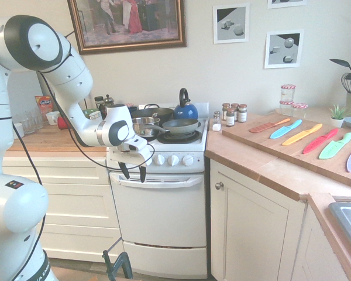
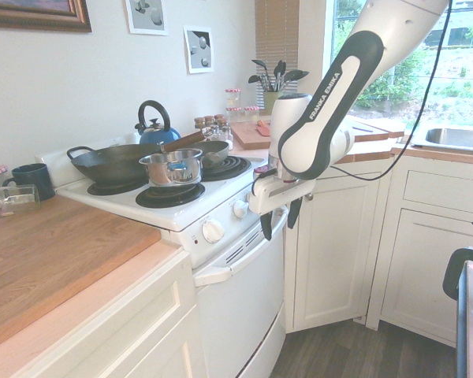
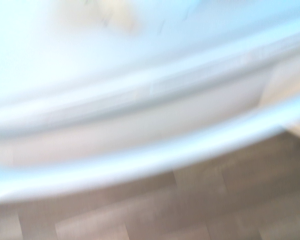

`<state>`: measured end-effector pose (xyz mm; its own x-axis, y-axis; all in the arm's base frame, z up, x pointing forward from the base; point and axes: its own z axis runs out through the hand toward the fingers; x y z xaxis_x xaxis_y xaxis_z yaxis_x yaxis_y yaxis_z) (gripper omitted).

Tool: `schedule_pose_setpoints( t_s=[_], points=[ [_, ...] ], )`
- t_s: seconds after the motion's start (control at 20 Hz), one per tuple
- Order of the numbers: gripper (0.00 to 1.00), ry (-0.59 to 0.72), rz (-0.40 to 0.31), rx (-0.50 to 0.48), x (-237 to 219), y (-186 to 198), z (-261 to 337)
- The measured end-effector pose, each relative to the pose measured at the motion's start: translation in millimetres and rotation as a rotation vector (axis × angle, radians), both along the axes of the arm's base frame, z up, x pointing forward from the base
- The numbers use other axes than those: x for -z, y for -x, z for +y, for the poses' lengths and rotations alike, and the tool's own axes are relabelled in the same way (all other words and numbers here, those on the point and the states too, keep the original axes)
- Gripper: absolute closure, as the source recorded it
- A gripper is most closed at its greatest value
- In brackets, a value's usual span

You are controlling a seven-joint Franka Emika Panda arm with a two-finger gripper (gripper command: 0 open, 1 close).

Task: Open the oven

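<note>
The oven [image 1: 161, 216] is a small white stove with its drop-down door shut and a wide white bar handle [image 1: 164, 182] across the top of the door. My gripper [image 1: 133, 171] hangs just above the left part of that handle, in front of the knob panel, fingers pointing down and open with nothing between them. From the other side, the gripper [image 2: 280, 220] sits right in front of the oven [image 2: 240, 303], close to the handle [image 2: 240, 256]. The wrist view shows the blurred white handle [image 3: 150, 155] from close by, over the floor.
Pots, a pan and a blue kettle [image 1: 185, 108] stand on the burners. A cream cabinet door with a round knob [image 1: 219, 185] adjoins the oven's right side, and cream drawers [image 1: 58, 205] adjoin its left. A cutting board with coloured knives [image 1: 307, 140] lies on the right counter.
</note>
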<state>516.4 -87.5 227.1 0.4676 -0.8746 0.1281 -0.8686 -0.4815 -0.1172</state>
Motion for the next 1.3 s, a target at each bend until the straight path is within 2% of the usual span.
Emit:
schedule_pose_setpoints(
  t_s=[0.45,0.75,0.95,1.15,1.3],
  points=[
    [0.0,0.0,-0.078,-0.07,37.9,-46.7,9.7],
    [0.0,0.001,-0.08,-0.088,67.5,-63.1,11.0],
    [0.0,0.019,-0.082,-0.139,72.8,-60.0,8.9],
    [0.0,0.073,-0.117,-0.226,74.8,-44.1,0.4],
    [0.0,0.091,-0.121,-0.238,73.2,-30.0,-9.6]
  ],
)
